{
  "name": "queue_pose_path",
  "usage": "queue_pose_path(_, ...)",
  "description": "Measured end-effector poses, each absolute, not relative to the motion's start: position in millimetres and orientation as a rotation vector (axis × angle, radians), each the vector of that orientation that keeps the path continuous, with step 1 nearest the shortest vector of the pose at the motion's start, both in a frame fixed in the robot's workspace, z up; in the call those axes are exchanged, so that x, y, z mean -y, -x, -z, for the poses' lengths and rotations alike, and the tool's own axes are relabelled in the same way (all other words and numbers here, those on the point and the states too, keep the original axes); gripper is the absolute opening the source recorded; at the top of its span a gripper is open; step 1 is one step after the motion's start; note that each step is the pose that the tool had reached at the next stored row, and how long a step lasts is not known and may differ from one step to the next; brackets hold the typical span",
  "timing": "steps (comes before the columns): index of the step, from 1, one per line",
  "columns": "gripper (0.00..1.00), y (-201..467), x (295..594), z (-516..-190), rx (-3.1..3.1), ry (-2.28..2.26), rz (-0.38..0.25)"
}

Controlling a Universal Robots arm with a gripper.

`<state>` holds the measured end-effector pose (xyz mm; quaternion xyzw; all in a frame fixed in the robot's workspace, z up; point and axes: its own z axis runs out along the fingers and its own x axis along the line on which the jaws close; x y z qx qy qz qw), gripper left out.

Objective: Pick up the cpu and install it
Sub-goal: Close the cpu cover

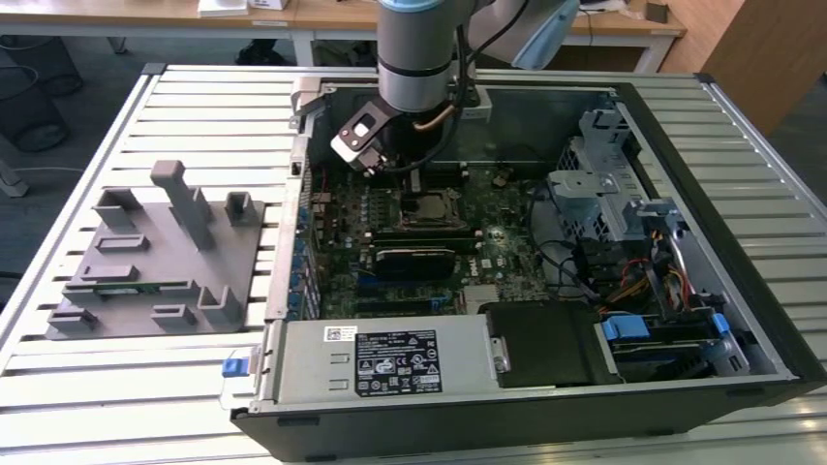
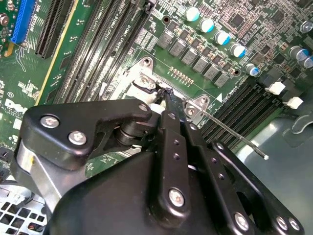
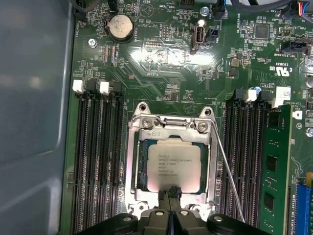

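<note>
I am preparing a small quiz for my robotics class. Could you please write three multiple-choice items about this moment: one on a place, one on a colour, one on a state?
1. Where does the cpu lie?
A. in a person's hand
B. in the metal-framed socket on the motherboard
C. on the floor

2. What colour is the tray at the exterior view's left?
A. red
B. yellow
C. grey

3. How do the fingers stand?
A. shut together, tips over the cpu's edge
B. spread wide apart
C. shut on a cable

Key:
1 B: the first wrist view shows the silvery chip inside the metal frame.
2 C: the tray and its posts are grey all over.
3 A: both wrist views show the two fingers pressed together above the socket.
</note>
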<state>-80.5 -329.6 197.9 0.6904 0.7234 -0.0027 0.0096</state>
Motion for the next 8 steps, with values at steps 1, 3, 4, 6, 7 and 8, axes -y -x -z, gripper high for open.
queue_pose_path(1, 0.11, 80.4, 329.6, -198.2, -2.259, -2.156, 0.008)
queue_pose_path(3, 0.11, 80.4, 329.5, -198.9, -2.259, -2.156, 0.007)
queue_pose_path(4, 0.11, 80.5, 329.6, -199.7, -2.259, -2.156, 0.009)
queue_pose_path(6, 0.11, 80.5, 329.7, -201.1, -2.259, -2.156, 0.009)
queue_pose_path(7, 0.11, 80.5, 329.7, -201.7, -2.259, -2.156, 0.009)
queue_pose_path(8, 0.11, 80.5, 329.7, -202.2, -2.259, -2.156, 0.009)
